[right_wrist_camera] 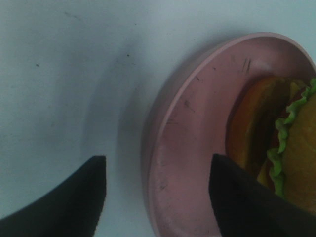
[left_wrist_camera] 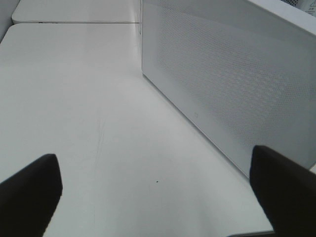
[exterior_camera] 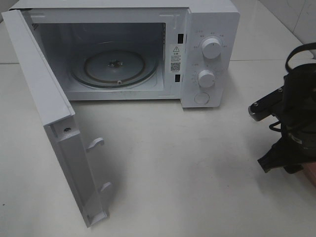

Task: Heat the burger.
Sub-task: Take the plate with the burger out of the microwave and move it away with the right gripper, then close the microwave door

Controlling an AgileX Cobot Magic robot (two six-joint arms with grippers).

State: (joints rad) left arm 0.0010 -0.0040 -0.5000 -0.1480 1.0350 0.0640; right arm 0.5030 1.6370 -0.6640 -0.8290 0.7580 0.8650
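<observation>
The burger (right_wrist_camera: 291, 143), an orange-tan bun with green lettuce, lies on a pink plate (right_wrist_camera: 187, 148) in the right wrist view. My right gripper (right_wrist_camera: 158, 197) is open around the plate's rim, with one finger outside on the table and the other over the plate beside the burger. In the exterior high view the right arm (exterior_camera: 289, 123) stands at the right edge, and the burger is hidden there. My left gripper (left_wrist_camera: 155, 192) is open over bare table beside the microwave door (left_wrist_camera: 227, 84), with nothing between its fingers.
The white microwave (exterior_camera: 207, 29) stands at the back with its door (exterior_camera: 49, 113) swung wide open to the left. Its glass turntable (exterior_camera: 114, 66) has nothing on it. White tabletop (exterior_camera: 187, 168) stretches in front.
</observation>
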